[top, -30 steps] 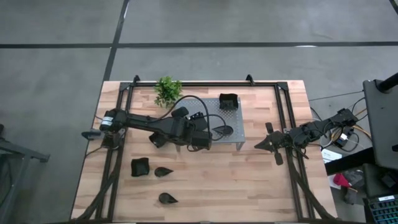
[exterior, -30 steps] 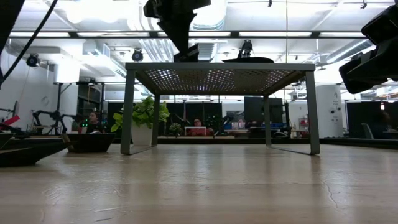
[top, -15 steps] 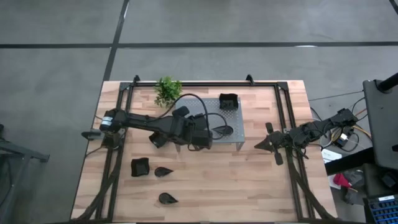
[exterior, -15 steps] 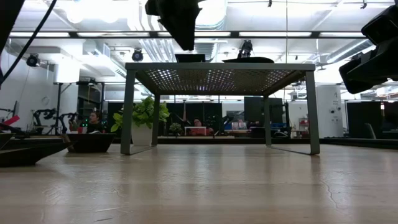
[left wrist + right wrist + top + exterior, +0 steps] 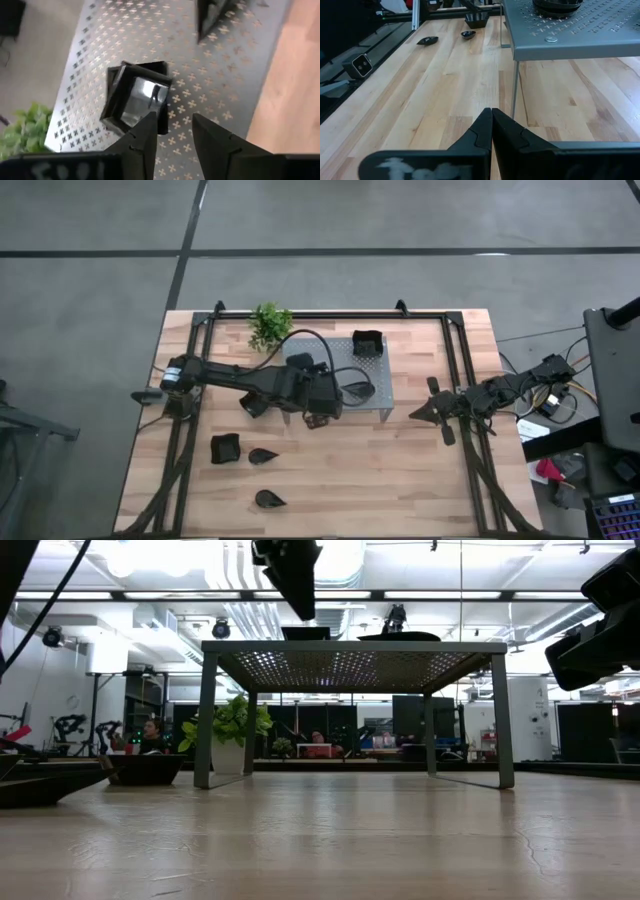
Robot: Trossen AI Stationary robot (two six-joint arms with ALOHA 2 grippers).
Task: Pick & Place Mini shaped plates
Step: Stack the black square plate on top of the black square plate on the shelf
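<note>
A small black square plate (image 5: 137, 95) lies on the top of the grey perforated stand (image 5: 340, 370). My left gripper (image 5: 174, 132) hangs open just above it, fingers pointing down and clear of it in the low view (image 5: 303, 608). In the high view the gripper (image 5: 318, 402) partly hides that plate. The stand also bears a teardrop plate (image 5: 356, 390) and another square plate (image 5: 367, 343). On the table at the near left lie a square plate (image 5: 225, 447) and two teardrop plates (image 5: 263, 455) (image 5: 268, 499). My right gripper (image 5: 413, 415) waits shut to the right of the stand.
A small green potted plant (image 5: 268, 325) stands at the far side, left of the stand. Black frame rails (image 5: 190, 380) run along the table's left, right and far sides. Bare wood lies between the stand and the near edge.
My left gripper has opened and let go of the square plate, which stays on the stand's top. The gripper has stayed at about the same height, clear of the plate.
</note>
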